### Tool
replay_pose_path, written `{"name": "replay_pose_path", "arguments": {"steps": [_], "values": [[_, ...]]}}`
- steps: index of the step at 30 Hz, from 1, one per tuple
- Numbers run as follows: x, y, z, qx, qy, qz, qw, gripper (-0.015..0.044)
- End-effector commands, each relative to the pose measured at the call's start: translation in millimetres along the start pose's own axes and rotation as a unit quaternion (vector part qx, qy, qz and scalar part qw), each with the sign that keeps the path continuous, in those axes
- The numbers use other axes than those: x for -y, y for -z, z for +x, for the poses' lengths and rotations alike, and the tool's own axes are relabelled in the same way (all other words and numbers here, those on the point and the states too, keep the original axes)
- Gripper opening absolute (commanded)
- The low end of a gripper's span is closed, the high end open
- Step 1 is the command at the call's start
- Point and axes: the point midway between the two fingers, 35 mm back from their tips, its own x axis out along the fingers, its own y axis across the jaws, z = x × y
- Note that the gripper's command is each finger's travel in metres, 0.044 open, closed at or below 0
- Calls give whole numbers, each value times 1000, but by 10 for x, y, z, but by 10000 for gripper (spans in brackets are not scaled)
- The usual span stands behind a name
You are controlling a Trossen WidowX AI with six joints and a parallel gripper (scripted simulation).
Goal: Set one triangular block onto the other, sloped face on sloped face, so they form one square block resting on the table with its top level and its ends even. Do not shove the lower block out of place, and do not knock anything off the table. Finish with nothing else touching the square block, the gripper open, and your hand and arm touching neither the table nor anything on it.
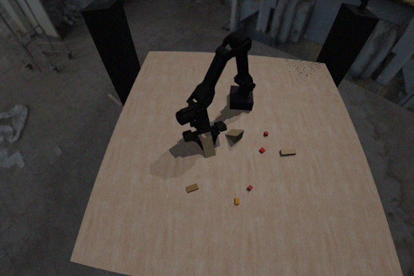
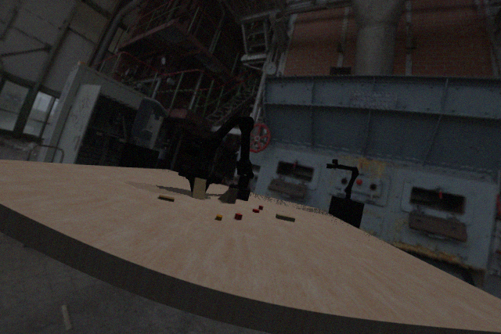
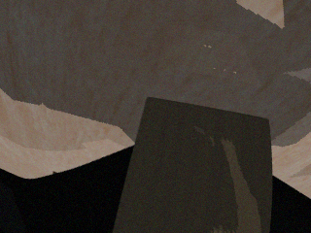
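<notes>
One triangular block [image 1: 207, 146] [image 2: 199, 188] [image 3: 204, 170] is tan and stands on the table, between the two fingers. My gripper [image 1: 208, 141] [image 2: 199, 188] is shut on it, one finger at each side; in the wrist view the block fills the space between the dark fingers. The other triangular block [image 1: 235, 134] [image 2: 229, 195] rests on the table just right of the gripper, nearer the arm's base, apart from the held block. Whether the held block touches the table is hard to tell.
A tan flat block [image 1: 192, 187] [image 2: 166, 198] lies nearer the front, another [image 1: 288, 152] [image 2: 285, 217] at the right. Red cubes [image 1: 266, 133] [image 1: 262, 150] [image 1: 250, 187] and an orange block [image 1: 237, 201] [image 2: 218, 217] lie between. The arm's base [image 1: 241, 98] stands behind.
</notes>
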Motion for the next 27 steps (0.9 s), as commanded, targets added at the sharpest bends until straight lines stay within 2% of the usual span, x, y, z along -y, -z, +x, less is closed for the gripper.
{"name": "replay_pose_path", "arguments": {"steps": [1,14,27], "values": [[-4,84,-23,54,-2,0,999,0],[-3,332,-35,212,-1,0,977,0],[0,581,30,373,-1,1,928,0]]}}
